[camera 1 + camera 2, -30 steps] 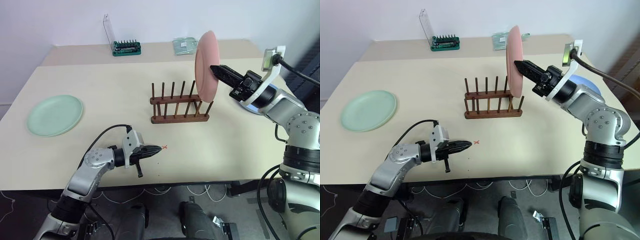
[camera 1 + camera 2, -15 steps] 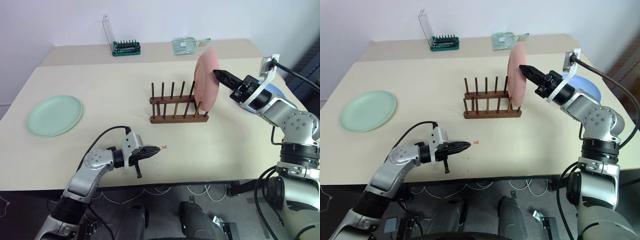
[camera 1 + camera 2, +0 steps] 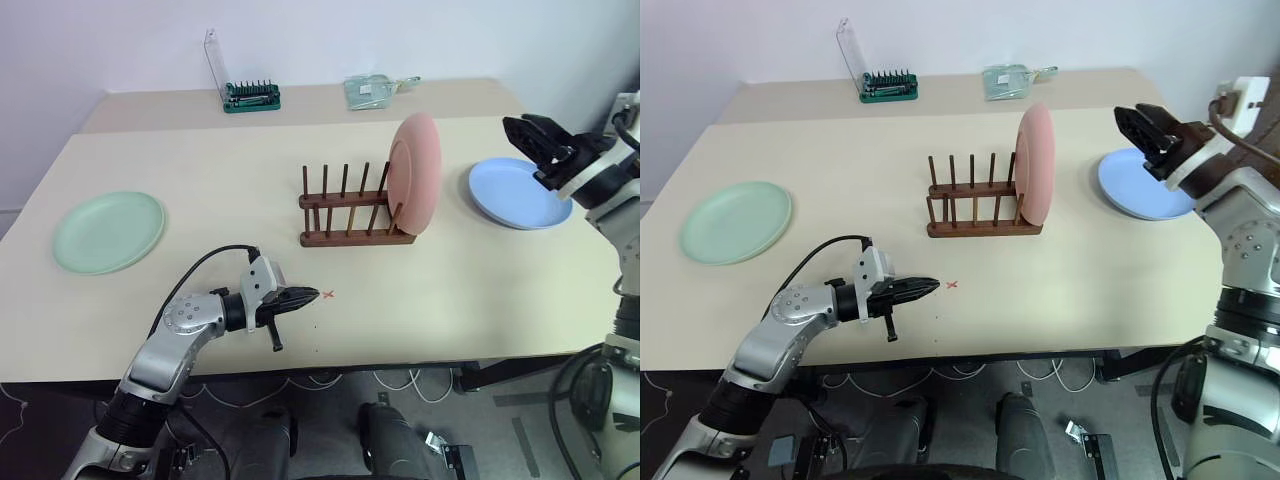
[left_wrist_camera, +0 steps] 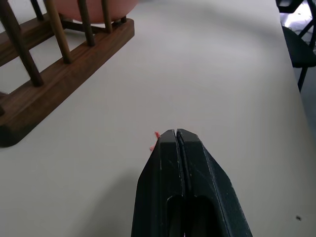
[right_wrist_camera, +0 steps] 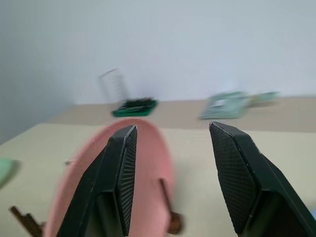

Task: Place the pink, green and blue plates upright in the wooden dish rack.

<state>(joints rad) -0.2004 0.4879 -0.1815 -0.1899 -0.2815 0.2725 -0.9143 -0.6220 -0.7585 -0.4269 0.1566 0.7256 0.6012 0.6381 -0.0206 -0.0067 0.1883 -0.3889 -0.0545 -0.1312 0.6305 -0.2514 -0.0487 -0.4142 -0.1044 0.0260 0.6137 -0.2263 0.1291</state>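
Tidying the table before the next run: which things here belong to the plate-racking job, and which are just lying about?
Job:
round pink plate, standing in the rack
dark wooden pegged dish rack
round green plate
round blue plate

Lying about:
green tray of screwdriver bits
clear packet

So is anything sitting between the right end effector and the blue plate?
Nothing visible. The right end effector hangs open above the round blue plate, which lies flat on bare table, apart from the dark wooden dish rack holding the upright pink plate.
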